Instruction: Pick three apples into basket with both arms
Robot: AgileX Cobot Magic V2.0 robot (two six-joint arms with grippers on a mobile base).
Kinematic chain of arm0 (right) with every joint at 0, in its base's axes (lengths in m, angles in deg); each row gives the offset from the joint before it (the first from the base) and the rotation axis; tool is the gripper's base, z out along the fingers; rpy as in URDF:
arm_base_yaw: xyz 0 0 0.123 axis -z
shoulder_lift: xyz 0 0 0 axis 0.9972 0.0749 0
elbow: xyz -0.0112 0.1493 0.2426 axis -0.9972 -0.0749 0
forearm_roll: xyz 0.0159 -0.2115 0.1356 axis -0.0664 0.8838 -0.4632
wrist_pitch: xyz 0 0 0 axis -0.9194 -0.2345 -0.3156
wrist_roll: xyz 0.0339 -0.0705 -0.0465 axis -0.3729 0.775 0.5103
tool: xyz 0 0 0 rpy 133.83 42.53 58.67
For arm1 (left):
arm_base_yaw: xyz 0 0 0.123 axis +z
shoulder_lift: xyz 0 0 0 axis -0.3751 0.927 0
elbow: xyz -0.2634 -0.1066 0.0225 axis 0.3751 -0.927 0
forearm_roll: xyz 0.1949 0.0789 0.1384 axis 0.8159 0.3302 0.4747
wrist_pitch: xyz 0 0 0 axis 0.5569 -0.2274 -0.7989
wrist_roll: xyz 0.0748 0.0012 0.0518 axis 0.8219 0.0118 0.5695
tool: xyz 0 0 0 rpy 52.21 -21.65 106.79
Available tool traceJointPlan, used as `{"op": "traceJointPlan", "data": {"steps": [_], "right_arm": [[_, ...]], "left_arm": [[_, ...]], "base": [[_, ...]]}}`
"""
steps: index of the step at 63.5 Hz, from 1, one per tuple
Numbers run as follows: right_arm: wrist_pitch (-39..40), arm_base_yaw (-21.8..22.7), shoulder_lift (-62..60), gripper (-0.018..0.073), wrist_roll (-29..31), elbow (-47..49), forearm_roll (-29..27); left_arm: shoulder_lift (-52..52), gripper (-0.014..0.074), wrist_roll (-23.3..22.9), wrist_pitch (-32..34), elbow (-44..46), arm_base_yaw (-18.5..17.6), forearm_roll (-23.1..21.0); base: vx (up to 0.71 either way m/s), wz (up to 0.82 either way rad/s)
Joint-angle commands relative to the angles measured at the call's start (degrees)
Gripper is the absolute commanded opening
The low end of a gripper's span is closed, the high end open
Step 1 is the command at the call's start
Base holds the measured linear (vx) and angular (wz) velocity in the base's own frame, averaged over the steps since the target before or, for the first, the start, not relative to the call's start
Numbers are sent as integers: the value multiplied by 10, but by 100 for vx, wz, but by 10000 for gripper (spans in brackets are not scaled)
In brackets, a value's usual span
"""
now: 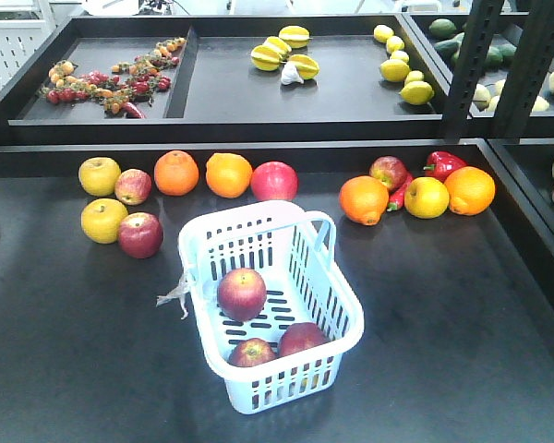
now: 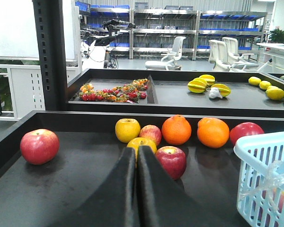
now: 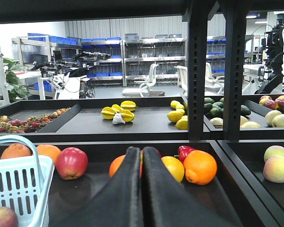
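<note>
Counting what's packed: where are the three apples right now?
In the front view, all three apples lie inside the basket, mid-table.

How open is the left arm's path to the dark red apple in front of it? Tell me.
Probably open. In the left wrist view the left gripper is shut and points at the yellow apple, with the dark red apple just to the right. The yellow apple touching it could get nudged.

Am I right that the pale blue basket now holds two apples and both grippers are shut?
Not quite: the basket holds three apples, as the front view shows. Both the left gripper and right gripper are indeed shut.
</note>
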Motion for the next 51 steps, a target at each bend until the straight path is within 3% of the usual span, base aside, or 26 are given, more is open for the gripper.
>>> {"op": "traceJointPlan", "data": {"steps": [1,51], "right_arm": [[46,4,-6,-1,1,-9,6],[46,4,-6,-1,1,-8,6]], "left_arm": [[-8,-7,-3,43,-13,-1,-5],[-8,-7,-3,43,-13,-1,-5]], "base": [[0,0],[0,0]]}}
